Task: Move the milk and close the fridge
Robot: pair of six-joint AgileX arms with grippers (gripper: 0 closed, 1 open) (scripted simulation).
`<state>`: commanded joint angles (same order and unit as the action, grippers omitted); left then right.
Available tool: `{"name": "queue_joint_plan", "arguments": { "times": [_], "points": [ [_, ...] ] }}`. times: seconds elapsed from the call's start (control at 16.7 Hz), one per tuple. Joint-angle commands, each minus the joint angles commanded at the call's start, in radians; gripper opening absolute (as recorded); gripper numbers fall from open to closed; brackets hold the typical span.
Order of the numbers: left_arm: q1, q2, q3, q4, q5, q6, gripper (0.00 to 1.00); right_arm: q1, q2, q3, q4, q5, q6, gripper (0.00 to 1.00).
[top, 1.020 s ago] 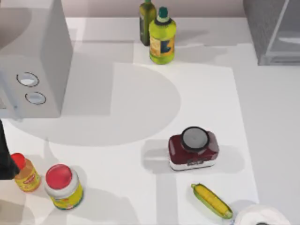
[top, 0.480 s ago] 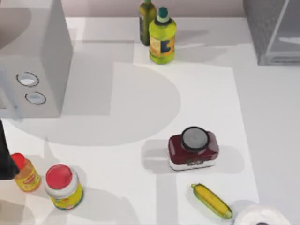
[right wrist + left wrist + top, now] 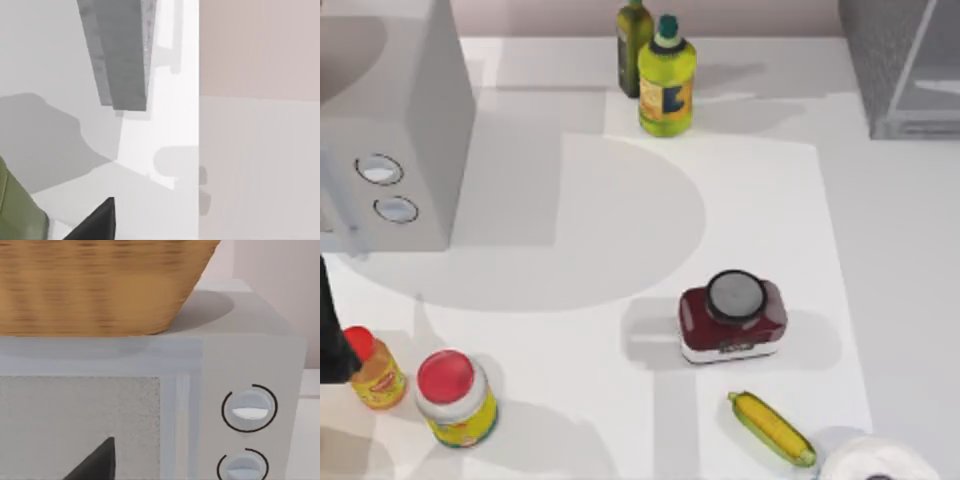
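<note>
The fridge (image 3: 905,70) stands open at the counter's (image 3: 620,230) far right, awaiting milk, and I cannot tell either arm's jaws' state

Count on the surface (image 3: 570,220):
- Bottles, two: dark green bottle (image 3: 633,45), yellow-green oil bottle (image 3: 666,80), both at 12 o'clock.
- Red-lidded jars, two: large (image 3: 455,397), small (image 3: 372,367), at 8 o'clock.
- Maroon container (image 3: 732,317), one.
- Corn cob (image 3: 772,428), one, 5 o'clock.
- Box with two dials (image 3: 390,150), one.
- Fridge (image 3: 905,65), one, 2 o'clock.
- Wicker basket (image 3: 95,285), one.
</note>
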<state>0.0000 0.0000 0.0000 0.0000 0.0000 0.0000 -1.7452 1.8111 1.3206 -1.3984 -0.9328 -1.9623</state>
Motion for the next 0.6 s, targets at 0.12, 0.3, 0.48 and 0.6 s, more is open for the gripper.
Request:
{"name": "queue_joint_plan", "arguments": {
  "times": [0.12,0.3,0.48,0.6],
  "points": [
    [0.000,0.000,0.000,0.000,0.000,0.000,1.00,0.077,0.002,-0.002,0.086,0.020,0.090,1.00],
    [0.000,0.000,0.000,0.000,0.000,0.000,1.00,0.208,0.005,-0.007,0.262,0.051,0.301,1.00],
    [0.000,0.000,0.000,0.000,0.000,0.000,1.00,0.344,0.007,-0.010,0.480,0.079,0.586,1.00],
    [0.000,0.000,0.000,0.000,0.000,0.000,1.00,0.439,0.008,-0.013,0.633,0.097,0.793,1.00]
  ]
}}
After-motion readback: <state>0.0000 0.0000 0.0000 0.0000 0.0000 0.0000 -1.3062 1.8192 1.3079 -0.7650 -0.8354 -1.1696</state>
